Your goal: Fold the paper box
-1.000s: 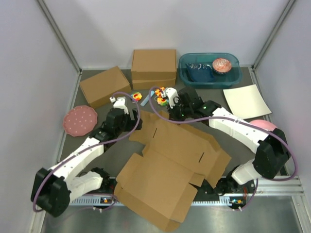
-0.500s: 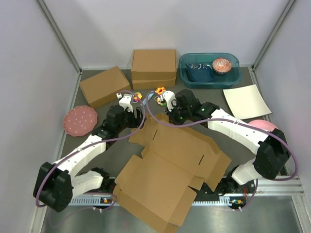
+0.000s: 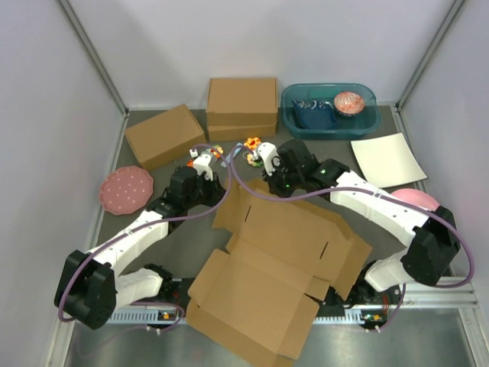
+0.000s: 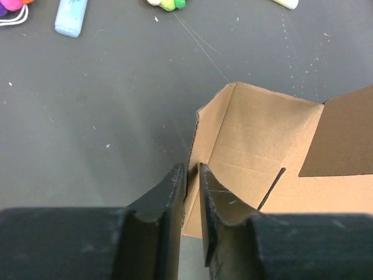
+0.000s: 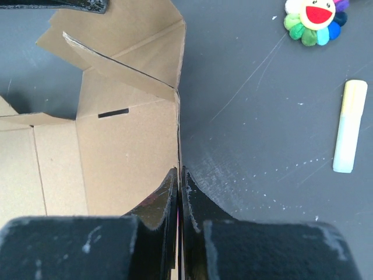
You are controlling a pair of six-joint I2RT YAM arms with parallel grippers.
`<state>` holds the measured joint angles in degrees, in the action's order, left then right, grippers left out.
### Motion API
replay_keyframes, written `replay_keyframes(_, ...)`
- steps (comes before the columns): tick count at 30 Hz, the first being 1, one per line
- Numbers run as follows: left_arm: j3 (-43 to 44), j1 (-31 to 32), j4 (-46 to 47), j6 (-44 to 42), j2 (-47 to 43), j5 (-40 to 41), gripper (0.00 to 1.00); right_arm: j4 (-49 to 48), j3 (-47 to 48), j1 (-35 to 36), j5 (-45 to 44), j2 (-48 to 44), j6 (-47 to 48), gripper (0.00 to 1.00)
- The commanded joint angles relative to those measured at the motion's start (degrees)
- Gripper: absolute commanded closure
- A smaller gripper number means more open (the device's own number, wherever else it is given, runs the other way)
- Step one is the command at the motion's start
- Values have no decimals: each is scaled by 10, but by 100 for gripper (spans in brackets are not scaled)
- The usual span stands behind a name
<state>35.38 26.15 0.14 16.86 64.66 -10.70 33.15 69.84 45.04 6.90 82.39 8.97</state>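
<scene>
The paper box (image 3: 283, 252) is a big brown die-cut sheet lying mid-table, its far flaps partly raised. At the far left corner my left gripper (image 3: 216, 187) has its fingers on either side of an upright side flap; in the left wrist view the gripper (image 4: 191, 169) is still closing on the cardboard edge of the paper box (image 4: 256, 146). My right gripper (image 3: 269, 182) holds the far wall. In the right wrist view that gripper (image 5: 179, 172) is shut on the thin top edge of the paper box (image 5: 128, 151).
A smaller brown box (image 3: 164, 134) and a taller brown box (image 3: 241, 107) stand at the back, beside a teal bin (image 3: 328, 111). A pink plate (image 3: 125, 189) lies left, a cream sheet (image 3: 387, 159) right. Small toys (image 3: 252, 149), a flower toy (image 5: 315, 20) and a yellow marker (image 5: 349, 125) lie beyond the box.
My left gripper moved right to the box's far left corner and nearly closed from wide open around the flap. The box shifted slightly right. The right gripper stayed shut on the far wall.
</scene>
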Motion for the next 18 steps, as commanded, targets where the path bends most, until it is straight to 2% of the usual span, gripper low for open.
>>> replay_keyframes(1,2,0,13,5,-10,-32,83,-12,42,10,-30,-31,18,100)
replay_keyframes(4,-7,0,54,22,-23,-31,89,-24,51,19,-96,-36,41,100)
replay_keyframes(10,-48,5,236,69,-32,21,95,-104,42,41,-210,-51,108,100)
replay_keyframes(15,-69,7,343,82,-21,63,95,-210,-17,75,-347,-67,172,100)
replay_keyframes(18,-83,9,366,89,-24,89,90,-264,-36,89,-398,-72,236,100)
